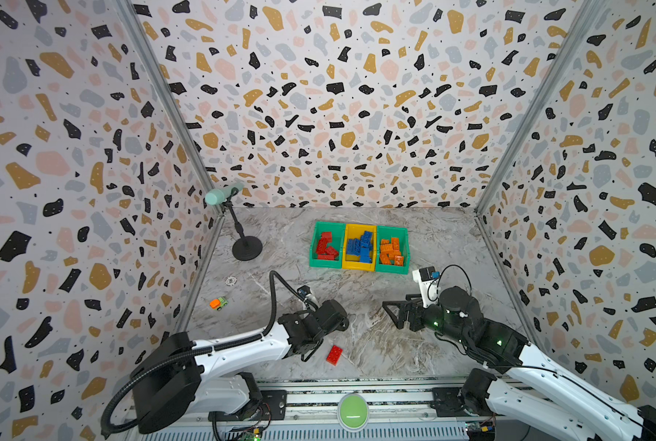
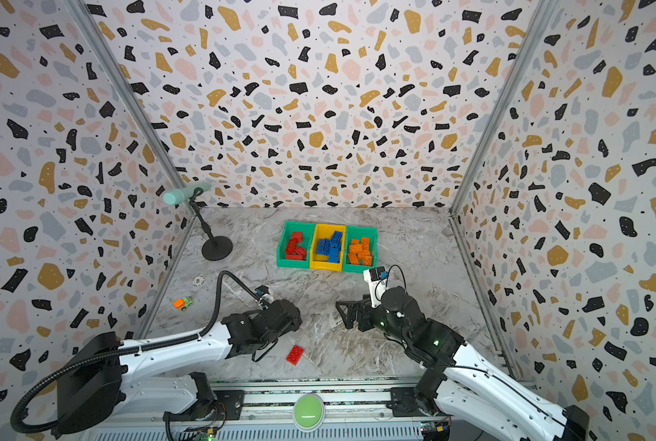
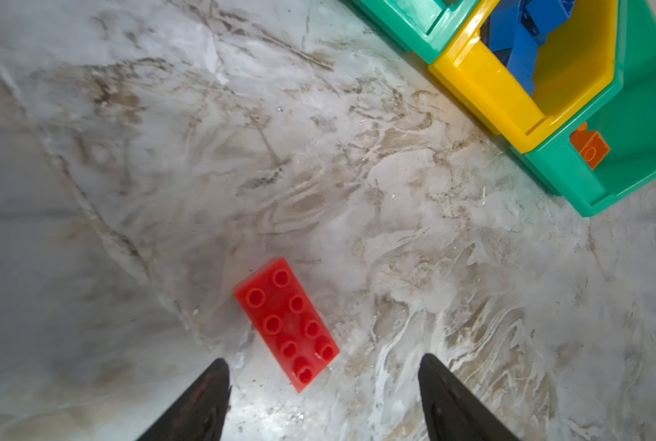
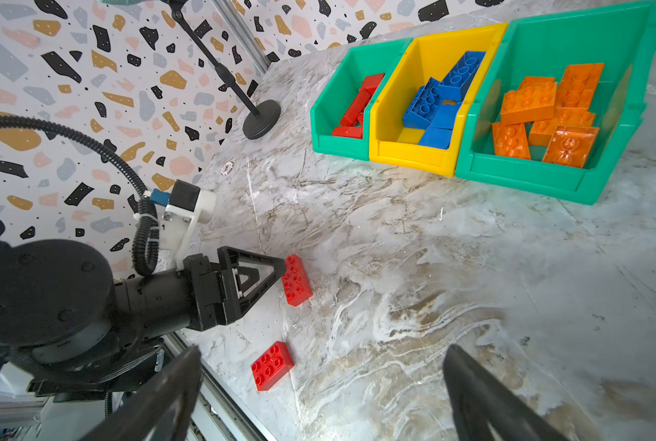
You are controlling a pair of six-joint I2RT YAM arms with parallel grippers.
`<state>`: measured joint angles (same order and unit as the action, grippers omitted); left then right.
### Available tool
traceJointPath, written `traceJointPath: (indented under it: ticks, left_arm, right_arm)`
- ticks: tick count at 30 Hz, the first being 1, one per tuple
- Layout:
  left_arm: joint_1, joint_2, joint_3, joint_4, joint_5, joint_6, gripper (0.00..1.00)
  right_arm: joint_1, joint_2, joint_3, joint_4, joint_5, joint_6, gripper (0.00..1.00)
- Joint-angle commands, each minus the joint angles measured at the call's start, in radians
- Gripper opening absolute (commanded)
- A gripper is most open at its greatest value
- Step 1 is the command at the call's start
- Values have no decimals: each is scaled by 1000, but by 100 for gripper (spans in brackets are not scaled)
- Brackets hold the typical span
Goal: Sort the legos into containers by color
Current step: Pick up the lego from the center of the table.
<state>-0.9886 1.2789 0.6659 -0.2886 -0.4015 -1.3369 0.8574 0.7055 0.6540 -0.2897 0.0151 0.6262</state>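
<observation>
- Three containers stand in a row toward the back of the marbled table, set side by side: a green bin, a yellow bin and a second green bin.
- Red bricks are held in the green bin, blue bricks in the yellow bin, and orange bricks in the second green bin.
- Two red legos are left on the table, well apart from the bins.
- A loose red brick is seen in both top views near the front rail, lying flat with its studs up.
- An eight-stud red brick is hidden by the left arm in the top views. It is shown lying flat, studs up, in both wrist views.
- The left gripper is spread wide and nothing is gripped. The near end of the eight-stud red brick is placed between its fingertips, and a gap is seen on each side.
- The right gripper is spread wide over bare table between the bins and the front rail, and nothing is held.
- A toy car and a black stand are placed on the left arm's side of the table, and a green button is mounted at the front.
</observation>
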Motion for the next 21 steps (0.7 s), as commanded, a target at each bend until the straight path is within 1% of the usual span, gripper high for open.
traceJointPath:
  ticks: [1, 6, 11, 16, 21]
  left_arm:
    - [5, 45, 56, 0, 1, -55, 79]
    - [29, 145, 58, 42, 63, -78, 76]
    - [41, 222, 96, -12, 86, -74, 75]
    - [53, 242, 97, -17, 70, -77, 74]
    - [98, 300, 89, -10, 98, -36, 68]
  right_arm:
    - [-7, -38, -8, 24, 6, -15, 99]
    - [-40, -112, -4, -17, -1, -26, 99]
    - [-79, -193, 4, -38, -16, -38, 99]
    - [-100, -205, -10, -55, -21, -51, 99]
    - [-119, -206, -21, -57, -35, -57, 99]
